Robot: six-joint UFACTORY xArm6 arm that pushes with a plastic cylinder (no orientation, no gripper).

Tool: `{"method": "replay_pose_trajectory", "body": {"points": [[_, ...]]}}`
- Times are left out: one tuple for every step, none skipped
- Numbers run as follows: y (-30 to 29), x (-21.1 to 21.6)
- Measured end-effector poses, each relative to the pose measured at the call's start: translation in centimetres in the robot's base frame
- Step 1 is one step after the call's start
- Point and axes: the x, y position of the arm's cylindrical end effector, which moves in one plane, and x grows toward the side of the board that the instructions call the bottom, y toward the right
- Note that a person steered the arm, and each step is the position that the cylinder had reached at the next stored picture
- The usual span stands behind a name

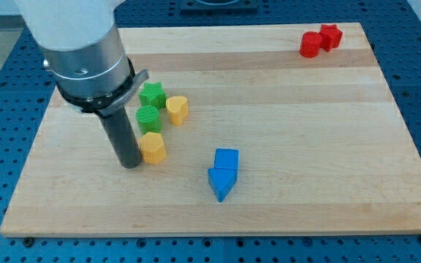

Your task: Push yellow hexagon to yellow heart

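Camera view | my tip [131, 165] touching yellow hexagon block [153, 147] on its left | yellow heart block [177, 109] near, up-right | tool: plain rod, grips nothing

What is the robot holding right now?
Nothing. My tip is just a rod end that pushes. It sits against the left side of the yellow hexagon block, below the green round block and the yellow heart block.

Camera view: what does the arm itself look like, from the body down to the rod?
The arm enters from the view's top left as a white housing. Below it sits a silver-grey metal cylinder, ringed at its base by a black collar with a small grey bracket. A straight dark rod descends to my tip. No cables or markings visible.
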Motion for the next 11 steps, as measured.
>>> {"method": "replay_pose_trajectory", "body": {"points": [[1.4,-0.5],[1.7,-0.9],[2.0,0.5],[2.5,0.9],[2.7,0.7],[2.9,0.3],[3.6,0.0],[4.2,-0.3],[4.6,-0.3],[4.6,-0.3],[4.6,-0.8]]}}
